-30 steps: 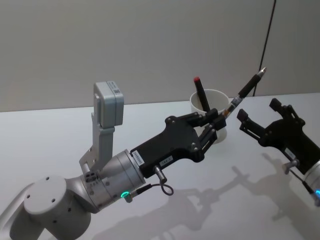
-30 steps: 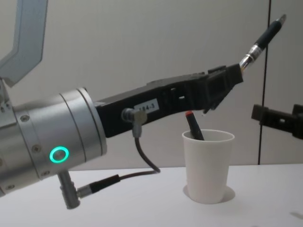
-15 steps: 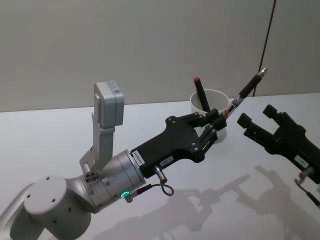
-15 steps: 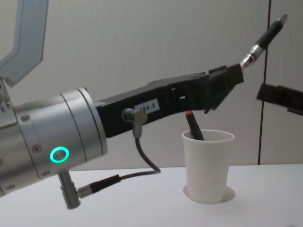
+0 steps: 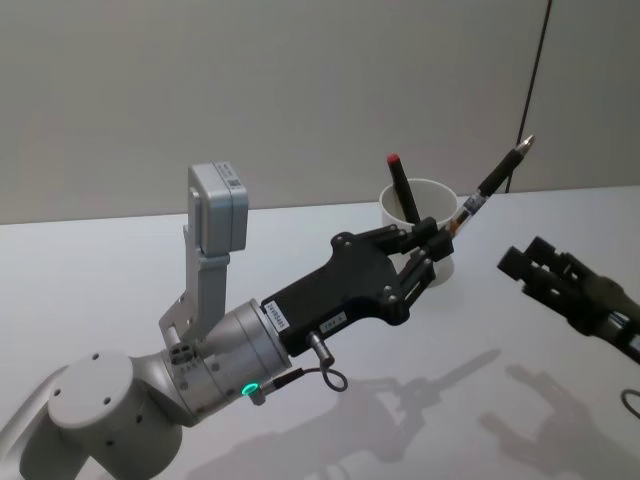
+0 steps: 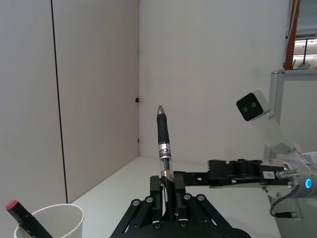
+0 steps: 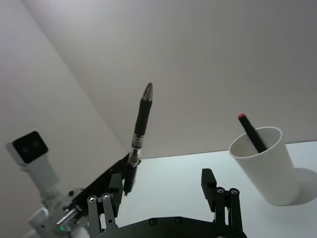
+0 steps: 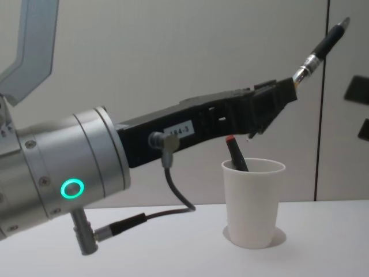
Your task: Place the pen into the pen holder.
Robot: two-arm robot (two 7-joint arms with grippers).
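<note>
My left gripper (image 5: 437, 240) is shut on the lower end of a black pen (image 5: 494, 178), which slants up and to the right. In the chest view the pen (image 8: 320, 48) stands higher than the pen holder (image 8: 253, 203) and to its right. The pen holder (image 5: 443, 262) is a white paper cup with a red-capped black marker (image 5: 402, 190) leaning inside. My right gripper (image 5: 528, 258) hovers open to the right of the pen, apart from it. The right wrist view shows the pen (image 7: 140, 120), the pen holder (image 7: 268, 167) and the right gripper (image 7: 163, 198) with its fingers spread.
The white table (image 5: 120, 270) stretches around the pen holder. A plain grey wall (image 5: 250, 90) stands behind it, with a dark vertical seam (image 5: 538, 70) at the right. The left arm's wrist camera box (image 5: 217, 205) rises at the left.
My right gripper has drawn back from the pen, towards the right and nearer to me, rising in the chest view. The left gripper and pen have held still.
</note>
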